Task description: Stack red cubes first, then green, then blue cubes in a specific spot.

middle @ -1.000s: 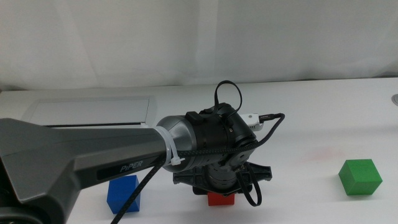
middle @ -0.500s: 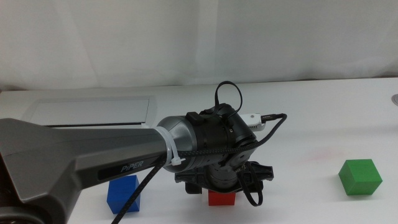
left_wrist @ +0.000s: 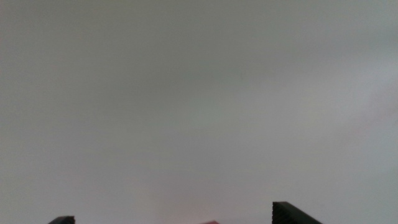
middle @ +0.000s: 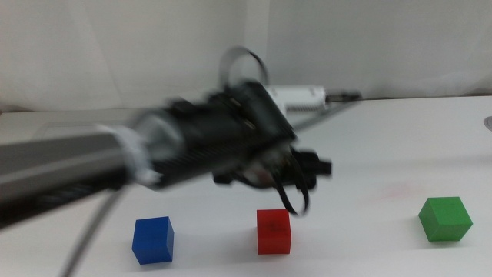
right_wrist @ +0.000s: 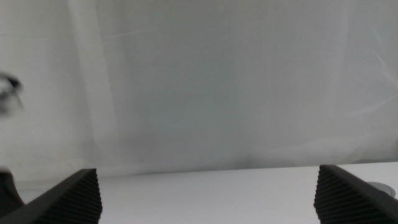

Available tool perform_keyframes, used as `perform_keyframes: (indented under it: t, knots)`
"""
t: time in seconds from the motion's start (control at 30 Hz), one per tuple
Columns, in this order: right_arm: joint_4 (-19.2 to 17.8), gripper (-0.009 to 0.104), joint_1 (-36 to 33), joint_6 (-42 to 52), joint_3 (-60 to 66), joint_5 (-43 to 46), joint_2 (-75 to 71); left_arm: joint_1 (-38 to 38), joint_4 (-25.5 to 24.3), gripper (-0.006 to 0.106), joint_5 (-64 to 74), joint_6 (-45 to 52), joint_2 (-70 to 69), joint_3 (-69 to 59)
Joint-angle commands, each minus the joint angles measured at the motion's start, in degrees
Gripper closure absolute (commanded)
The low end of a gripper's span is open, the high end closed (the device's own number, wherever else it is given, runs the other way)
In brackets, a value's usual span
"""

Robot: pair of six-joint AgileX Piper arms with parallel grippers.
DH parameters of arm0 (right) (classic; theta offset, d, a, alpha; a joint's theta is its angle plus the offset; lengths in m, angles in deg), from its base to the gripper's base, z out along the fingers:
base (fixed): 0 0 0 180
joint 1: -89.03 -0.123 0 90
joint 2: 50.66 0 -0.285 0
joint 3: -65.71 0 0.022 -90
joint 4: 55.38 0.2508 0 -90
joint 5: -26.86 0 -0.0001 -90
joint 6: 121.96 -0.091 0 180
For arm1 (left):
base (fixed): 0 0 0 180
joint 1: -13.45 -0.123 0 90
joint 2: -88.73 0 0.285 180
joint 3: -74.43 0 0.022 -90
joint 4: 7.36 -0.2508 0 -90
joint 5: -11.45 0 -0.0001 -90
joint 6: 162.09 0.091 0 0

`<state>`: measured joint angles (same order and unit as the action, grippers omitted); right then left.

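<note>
Lifted off the red cube [middle: 274, 231], left pincer [left_wrist: 168, 219] gapes empty above bare table [middle: 361, 238].

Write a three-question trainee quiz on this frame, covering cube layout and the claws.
1. True or false: the red cube sits on the table, not in the left claw.
2. Which cube lies nearest the picture's right edge in the middle view: A blue cube, B red, C green cube?
3. Fill in: the right claw, waiting out of the middle view, has its jaws ____.

Key: 1 true; 2 C; 3 open.
</note>
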<state>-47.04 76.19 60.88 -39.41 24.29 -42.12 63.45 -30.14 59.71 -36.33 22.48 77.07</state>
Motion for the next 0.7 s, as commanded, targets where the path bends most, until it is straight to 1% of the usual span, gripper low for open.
perform_keyframes:
  t: [0.0, 0.17, 0.2, 0.23, 0.27, 0.47, 0.53, 0.6, 0.67]
  knots:
    - [-0.23, 0.003, -0.20, 0.20, -0.07, 1.27, 0.30, -2.02, -0.62, 0.023, -0.21, 1.47, -4.17, 0.05]
    - [-0.11, 0.003, -0.20, -0.07, -0.07, 4.37, 0.30, -7.80, -0.40, 0.023, -0.24, 11.48, -12.38, 0.05]
    - [0.91, 0.003, -0.20, -0.06, -0.07, 4.61, 0.30, -9.29, -0.29, 0.023, -0.09, 13.38, -14.12, 0.05]
    - [6.07, 0.003, -0.20, -0.06, -0.19, 3.89, 0.30, -12.59, -0.29, 0.023, 0.16, 15.63, -17.32, -0.05]
    - [7.69, 0.003, -0.20, 0.07, -0.34, 3.04, 0.30, -14.38, -0.29, 0.023, 0.16, 17.16, -19.06, -0.05]
    - [9.82, 0.004, -0.20, 0.18, -1.70, 1.91, 1.15, -26.78, 0.27, 0.023, 0.26, 24.62, -28.03, -0.14]
    - [9.58, 0.004, -0.20, 0.18, -3.67, 0.31, 2.73, -32.12, 3.47, 0.023, 0.26, 27.69, -30.63, -0.28]
    - [8.76, 0.004, -0.20, 0.18, -6.17, -1.01, 5.07, -36.92, 8.31, 0.023, 0.41, 32.45, -32.88, -0.87]
    - [8.49, 0.004, -0.20, 0.18, -9.44, -2.32, 8.22, -41.45, 14.44, 0.023, 0.41, 38.77, -35.34, -2.41]
